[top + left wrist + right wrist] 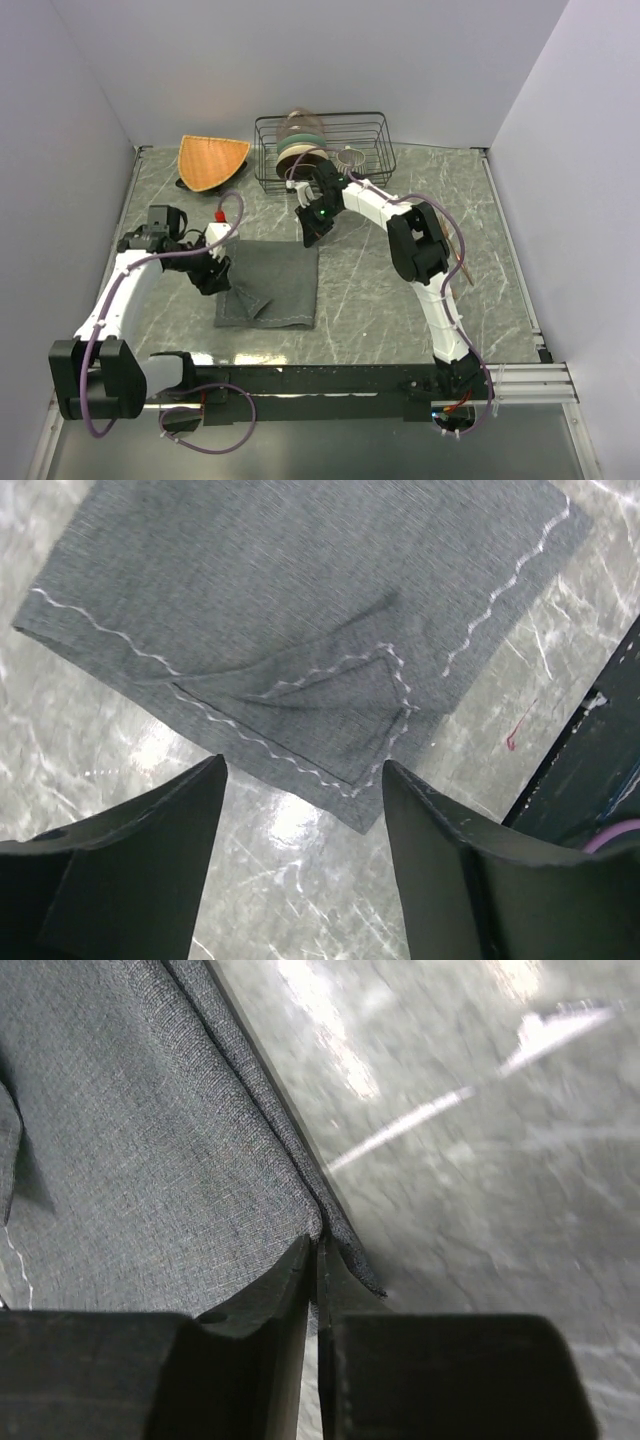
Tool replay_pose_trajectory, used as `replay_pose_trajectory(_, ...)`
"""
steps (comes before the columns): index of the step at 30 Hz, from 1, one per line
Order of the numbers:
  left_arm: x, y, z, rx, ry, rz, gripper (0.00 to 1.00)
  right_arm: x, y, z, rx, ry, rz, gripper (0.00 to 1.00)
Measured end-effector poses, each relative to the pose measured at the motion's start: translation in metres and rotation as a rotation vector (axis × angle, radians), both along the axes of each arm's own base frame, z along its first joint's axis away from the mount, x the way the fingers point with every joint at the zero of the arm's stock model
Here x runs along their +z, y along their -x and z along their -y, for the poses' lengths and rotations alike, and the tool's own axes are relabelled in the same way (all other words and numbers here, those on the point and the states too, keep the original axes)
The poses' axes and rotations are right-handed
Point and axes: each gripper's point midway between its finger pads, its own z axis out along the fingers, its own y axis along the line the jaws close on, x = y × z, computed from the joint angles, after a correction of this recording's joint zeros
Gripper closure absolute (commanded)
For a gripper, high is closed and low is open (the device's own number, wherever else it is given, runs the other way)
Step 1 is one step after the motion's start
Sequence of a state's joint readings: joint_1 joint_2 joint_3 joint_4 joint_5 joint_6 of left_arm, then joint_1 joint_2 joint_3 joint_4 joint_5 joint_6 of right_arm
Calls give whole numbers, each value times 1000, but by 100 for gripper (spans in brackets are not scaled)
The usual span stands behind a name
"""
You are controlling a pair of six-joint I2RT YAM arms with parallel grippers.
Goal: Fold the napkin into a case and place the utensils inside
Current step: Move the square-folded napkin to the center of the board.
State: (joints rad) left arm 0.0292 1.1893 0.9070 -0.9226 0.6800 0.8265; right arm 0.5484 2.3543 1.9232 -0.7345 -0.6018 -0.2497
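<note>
Mid-fold; right gripper (315, 1252) pinches the napkin (285, 270) at its far corner, left gripper (302, 770) hangs open above; next, probably a careful fold-over.

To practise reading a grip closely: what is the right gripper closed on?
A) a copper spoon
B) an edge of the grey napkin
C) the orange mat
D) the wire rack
B: in the right wrist view the right gripper is pinched shut on the edge of the napkin, near a corner.
</note>
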Motion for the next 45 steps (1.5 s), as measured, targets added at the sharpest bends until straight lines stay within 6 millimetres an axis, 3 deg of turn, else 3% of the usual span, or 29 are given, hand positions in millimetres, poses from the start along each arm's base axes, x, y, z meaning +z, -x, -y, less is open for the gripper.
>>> replay_pose_trajectory(3,-1,3,11,-50,-17,29,38,0,-2,8,-8,8,-9,97)
replay_pose_trajectory(6,-1,6,28,-108,-27,80,36,0,-2,12,-11,12,-12,99)
replay_pose_trajectory(15,1,27,109,-277,-24,278,30,1,0,16,-9,17,-15,99)
replay_pose_trajectory(21,-24,55,149,-364,-48,306,31,-5,3,17,-10,18,-21,99)
replay_pose_trajectory(25,-39,63,159,-383,-81,317,33,-4,2,17,-10,17,-19,99)
replay_pose_trajectory(33,-54,63,177,-395,-113,350,35,-4,2,17,-12,18,-19,99)
replay_pose_trajectory(38,-67,67,177,-410,-136,340,36,-4,2,18,-14,17,-19,99)
replay_pose_trajectory(45,-80,65,173,-407,-181,329,53,-4,2,19,-17,16,-18,99)
